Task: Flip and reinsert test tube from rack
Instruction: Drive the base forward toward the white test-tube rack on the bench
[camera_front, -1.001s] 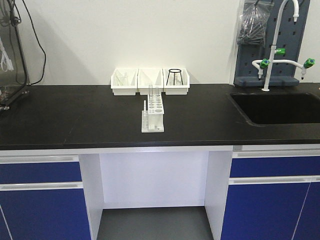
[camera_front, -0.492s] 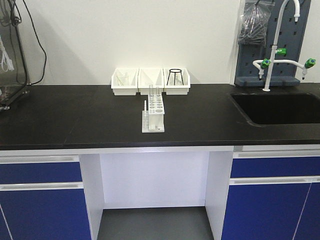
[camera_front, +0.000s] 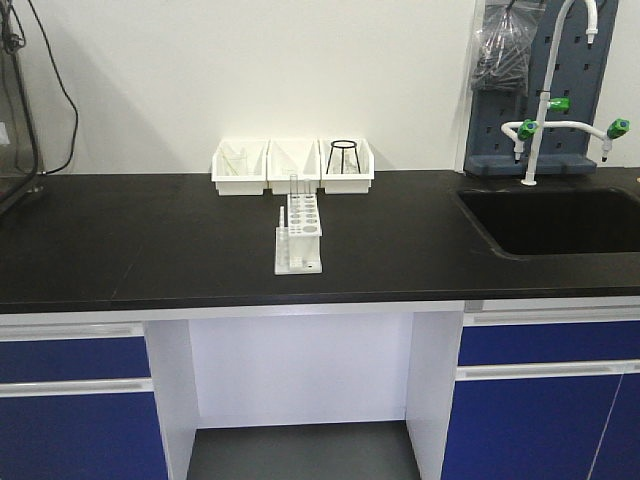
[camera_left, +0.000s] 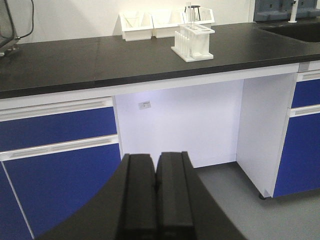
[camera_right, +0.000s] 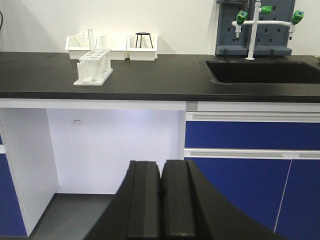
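The white test tube rack (camera_front: 300, 236) stands on the black countertop (camera_front: 150, 240), in front of three white bins. A clear test tube (camera_front: 294, 186) stands upright at the rack's far end. The rack also shows in the left wrist view (camera_left: 193, 43) and in the right wrist view (camera_right: 93, 66), with the tube (camera_right: 91, 39) sticking up from it. My left gripper (camera_left: 156, 159) is shut and empty, low in front of the cabinets, far from the rack. My right gripper (camera_right: 162, 166) is shut and empty, likewise low and far off.
Three white bins (camera_front: 292, 165) line the wall; the right one holds a black wire stand (camera_front: 345, 155). A sink (camera_front: 545, 220) with a white tap (camera_front: 545, 95) lies at the right. Blue cabinet doors (camera_front: 70, 400) flank an open knee space (camera_front: 300, 380).
The whole scene has shifted a little left and down in the front view, so the camera base has moved. The rack and tube stand as before.
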